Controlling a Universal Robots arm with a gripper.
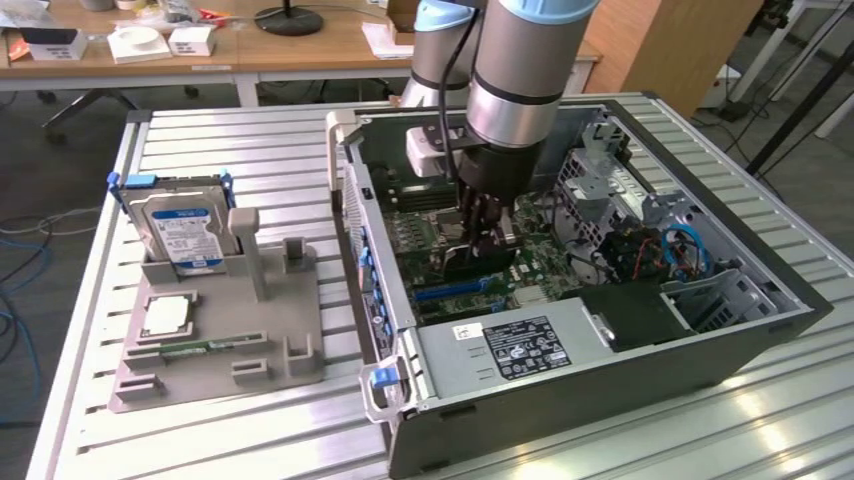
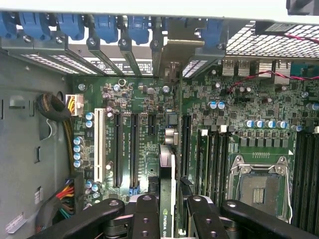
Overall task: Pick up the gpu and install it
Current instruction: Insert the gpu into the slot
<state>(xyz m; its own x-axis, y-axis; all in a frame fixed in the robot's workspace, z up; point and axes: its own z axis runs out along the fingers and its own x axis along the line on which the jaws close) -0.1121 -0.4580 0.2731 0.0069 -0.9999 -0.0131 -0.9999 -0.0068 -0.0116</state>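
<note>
The gpu (image 2: 167,199) hangs edge-on inside the pc case (image 1: 601,410), just above the motherboard (image 2: 149,99), w/ the jaws clamped on its top edge. Prob. light, stiff, fragile: hold by bare board edges, not chips; avoid twisting.

The motherboard (image 2: 149,94) is green with black slots (image 2: 117,149) and one white slot (image 2: 99,144), the clips (image 2: 104,25) are blue, the gpu (image 2: 166,199) is black, the silver hard drive (image 1: 187,235) has a blue label, the rack (image 1: 220,350) is grey, and the table (image 1: 240,140) is ribbed silver.
</note>
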